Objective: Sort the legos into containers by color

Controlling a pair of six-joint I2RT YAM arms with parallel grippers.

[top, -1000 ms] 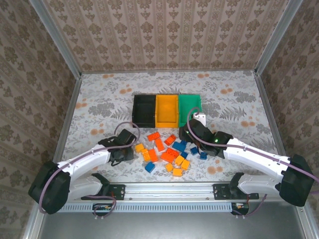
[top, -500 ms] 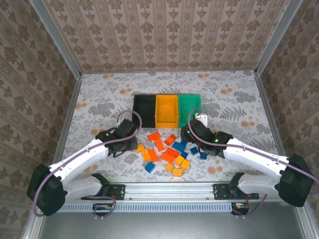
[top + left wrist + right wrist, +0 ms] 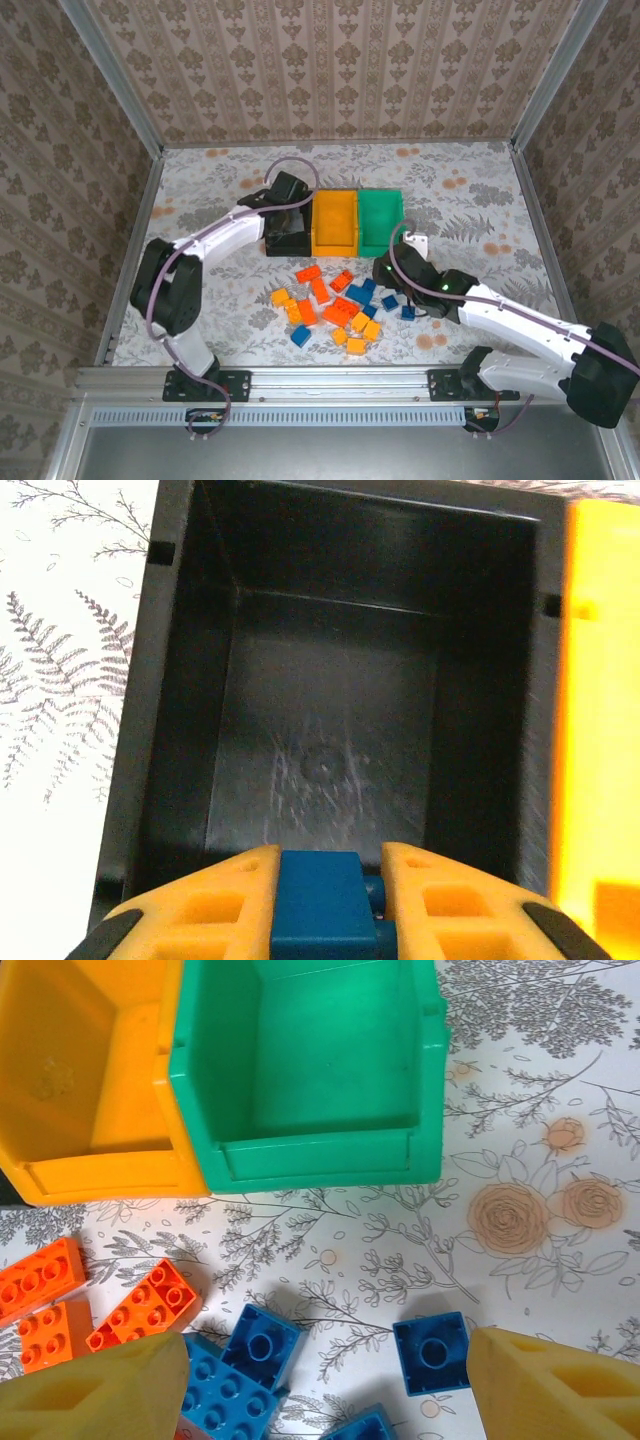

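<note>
The blue brick [image 3: 318, 912] sits clenched in the left tool [image 3: 325, 880], over the black bin [image 3: 330, 730] near its six o'clock wall. Released there, it could clip that rim and tumble onto the surface [image 3: 200, 200]. The right tool [image 3: 325, 1385] hangs spread and empty above the loose bricks [image 3: 330, 305], six o'clock of the bins [image 3: 357, 200].

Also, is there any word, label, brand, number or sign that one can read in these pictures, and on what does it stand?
None can be read. The black bin, yellow bin, green bin and table cloth carry no writing. Any mark on the studs of the bricks, or of the blue brick in the left gripper, is too small or blurred.
</note>
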